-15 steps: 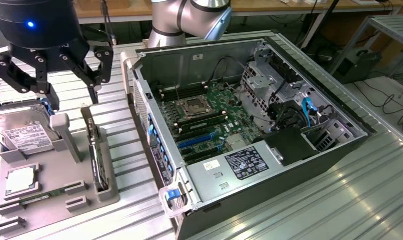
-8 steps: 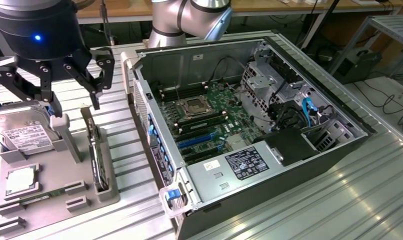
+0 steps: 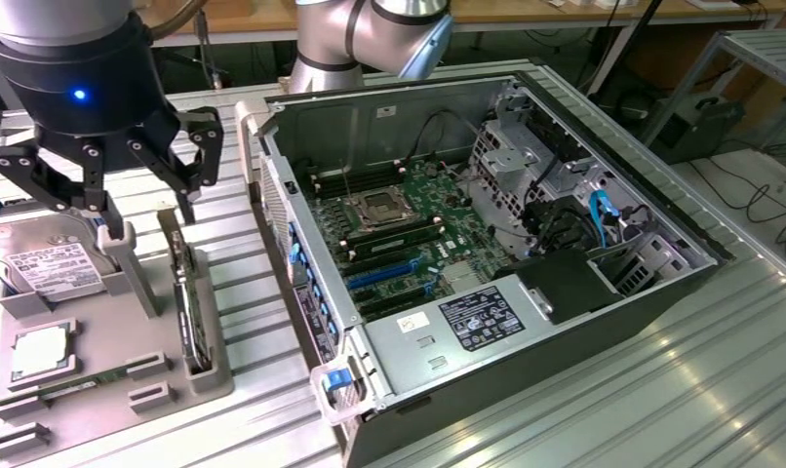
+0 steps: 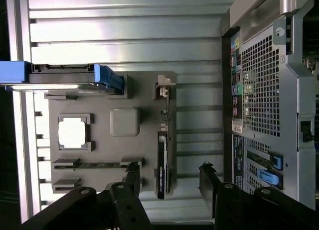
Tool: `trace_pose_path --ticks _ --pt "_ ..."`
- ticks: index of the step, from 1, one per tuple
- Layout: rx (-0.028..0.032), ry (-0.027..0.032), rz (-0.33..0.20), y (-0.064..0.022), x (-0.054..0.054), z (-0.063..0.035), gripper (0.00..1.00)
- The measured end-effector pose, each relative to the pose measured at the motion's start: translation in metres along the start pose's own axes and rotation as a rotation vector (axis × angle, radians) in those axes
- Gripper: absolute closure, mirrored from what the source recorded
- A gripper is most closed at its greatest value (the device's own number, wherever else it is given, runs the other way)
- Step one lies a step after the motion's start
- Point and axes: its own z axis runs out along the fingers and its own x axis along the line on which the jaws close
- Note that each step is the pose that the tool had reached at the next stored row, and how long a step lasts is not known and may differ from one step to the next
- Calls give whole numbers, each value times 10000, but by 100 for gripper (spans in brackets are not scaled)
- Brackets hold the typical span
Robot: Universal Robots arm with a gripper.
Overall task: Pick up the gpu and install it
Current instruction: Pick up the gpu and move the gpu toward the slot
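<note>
- The gpu (image 3: 181,292) stood on edge in its slot of the grey holder (image 3: 107,336) on the desk (image 3: 705,370). It was just beside the open computer case (image 3: 653,292), on the exterior view's left, and had not yet been lifted.
- The gripper (image 3: 146,216) hovered above the holder with its fingers (image 4: 132,177) spread wide, grasping nothing. In the wrist view the card lay between the two fingers, apart from both.
- By this the task looked to be at its start: no pick-up had been made and nothing was installed. The blue expansion slots (image 3: 380,276) on the motherboard (image 3: 407,210) carried no card.
- A hard drive (image 3: 55,268), a processor (image 3: 39,351) and a memory stick (image 4: 94,165) also sat in the holder.
- The hard drive's white label, the dark label on the power supply (image 3: 478,317) and the stickers on the case's rear panel all carried print too small to read. No brand could be made out.
</note>
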Motion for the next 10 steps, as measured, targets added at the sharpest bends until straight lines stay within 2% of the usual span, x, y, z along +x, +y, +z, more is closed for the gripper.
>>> trace_pose_path --ticks 2,3,5,7,9,10 --pt "2 1 -7 -2 12 7 40" --pt "-1 0 -39 -5 35 40 40" --pt "-2 4 -121 -9 45 170 40" --pt "-3 4 -121 -11 47 245 40" --pt "-2 4 -121 -16 49 378 40" --pt "-3 4 -122 -17 50 408 40"
